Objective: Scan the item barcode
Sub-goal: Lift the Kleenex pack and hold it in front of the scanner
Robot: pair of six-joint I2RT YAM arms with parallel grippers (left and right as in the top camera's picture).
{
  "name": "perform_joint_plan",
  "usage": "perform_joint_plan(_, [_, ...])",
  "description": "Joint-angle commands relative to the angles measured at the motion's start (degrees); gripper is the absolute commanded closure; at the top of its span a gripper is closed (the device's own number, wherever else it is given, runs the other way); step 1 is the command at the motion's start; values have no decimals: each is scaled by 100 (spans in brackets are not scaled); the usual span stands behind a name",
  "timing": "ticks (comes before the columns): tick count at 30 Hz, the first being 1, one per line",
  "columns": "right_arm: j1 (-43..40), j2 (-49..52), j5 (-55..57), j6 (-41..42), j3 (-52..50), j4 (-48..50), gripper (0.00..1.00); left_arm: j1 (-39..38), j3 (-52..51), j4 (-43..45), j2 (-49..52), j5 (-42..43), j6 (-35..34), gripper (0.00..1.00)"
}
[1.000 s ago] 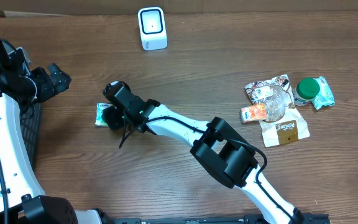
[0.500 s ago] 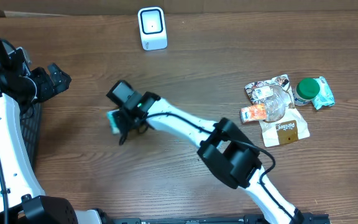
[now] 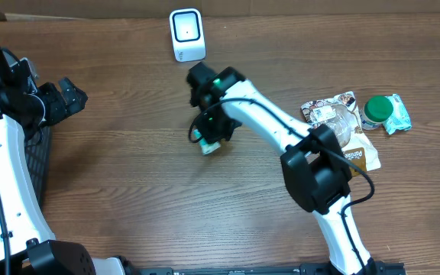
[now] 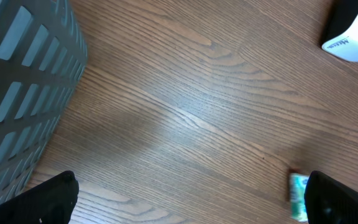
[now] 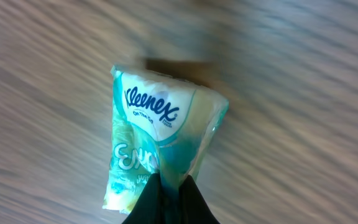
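We grip the tissue pack (image 5: 157, 146) by one end in the right jaws; the scanner (image 3: 187, 34) lies near, beyond the pack. Left jaws stand wide, well apart.

Even light, soft shadows, table (image 5: 303, 74) motion-blurred behind sharp tissue pack (image 5: 148, 143)

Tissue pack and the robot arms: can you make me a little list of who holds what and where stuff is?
Tissue pack: Kleenex, pinched at one end by the right gripper
Left gripper: open, holding nothing, near the grey basket
Scanner: white, standing beyond the pack, not touching it
Other items: piled on the right side
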Motion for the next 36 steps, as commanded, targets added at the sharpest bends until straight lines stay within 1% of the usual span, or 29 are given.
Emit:
perform_joint_plan(1, [-216,-223,-225,-946,131,-52,96,4,101,13,2,52,-59,0])
perform_joint_plan(3, [-354,-227,-824,-1088,131,-55,96,4,101,13,2,52,-59,0])
perform_joint_plan(6, [-595,-256,-2579,-1488,144,-140,96,4,101,11,2,52,-59,0])
perform_joint_plan(7, [-726,-284,-3368,-1641,144,-166,96,4,101,11,2,52,-59,0])
perform_joint_plan(10, [-1080,-345,-4747,-1644,144,-157,96,4,101,11,2,52,-59,1])
perform_joint_plan(14, [-1561,-361,-6148,-1644,142,-264,96,4,101,11,2,52,-57,0])
perform_joint_plan(19, [-2068,-361,-7552,-1646,142,-437,96,4,101,11,2,52,-59,0])
perform_joint_plan(23, [-2264,-361,-8192,-1622,142,-426,96,4,101,11,2,52,-59,1])
perform_joint_plan(25, [-2319,-361,-8192,-1696,142,-426,96,4,101,11,2,52,-59,0])
perform_joint_plan(29, [-2321,-361,-8192,-2118,142,-551,96,4,101,11,2,52,-59,1])
perform_joint_plan(36, [-2315,-404,-8192,-2229,142,-549,96,4,101,11,2,52,-59,1])
